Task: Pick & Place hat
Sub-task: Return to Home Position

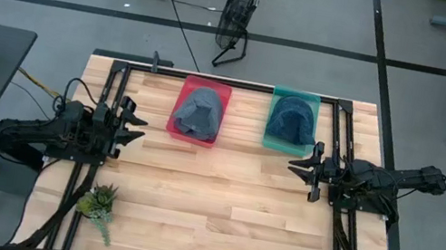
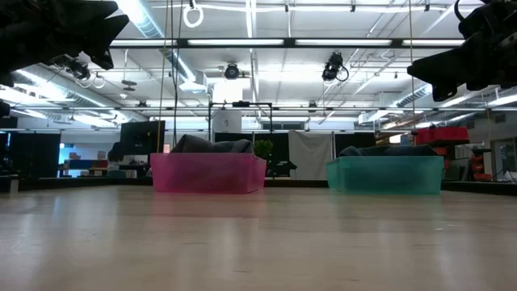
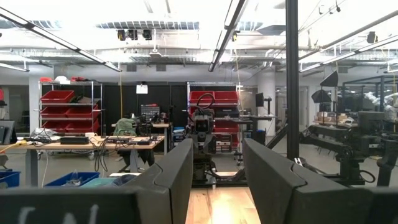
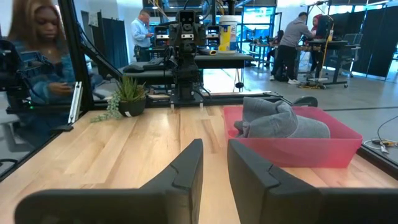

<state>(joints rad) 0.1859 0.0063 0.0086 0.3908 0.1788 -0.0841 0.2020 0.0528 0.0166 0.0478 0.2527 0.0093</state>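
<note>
A grey hat (image 1: 201,110) lies in a pink bin (image 1: 181,99) at the table's far side, left of middle. It also shows in the right wrist view (image 4: 280,121) and the low view (image 2: 210,145). A dark blue hat (image 1: 292,119) lies in a teal bin (image 1: 268,139) to the right of the pink bin. My left gripper (image 1: 133,125) is open and empty at the table's left side, level with the pink bin's near edge. My right gripper (image 1: 300,168) is mostly shut and empty at the right, just near of the teal bin.
A small potted succulent (image 1: 98,204) stands at the table's near left corner. The black frame rails (image 1: 353,120) run along the table's edges. Bare wood (image 1: 219,198) lies between the arms. A person (image 4: 37,50) sits beyond the table's left side.
</note>
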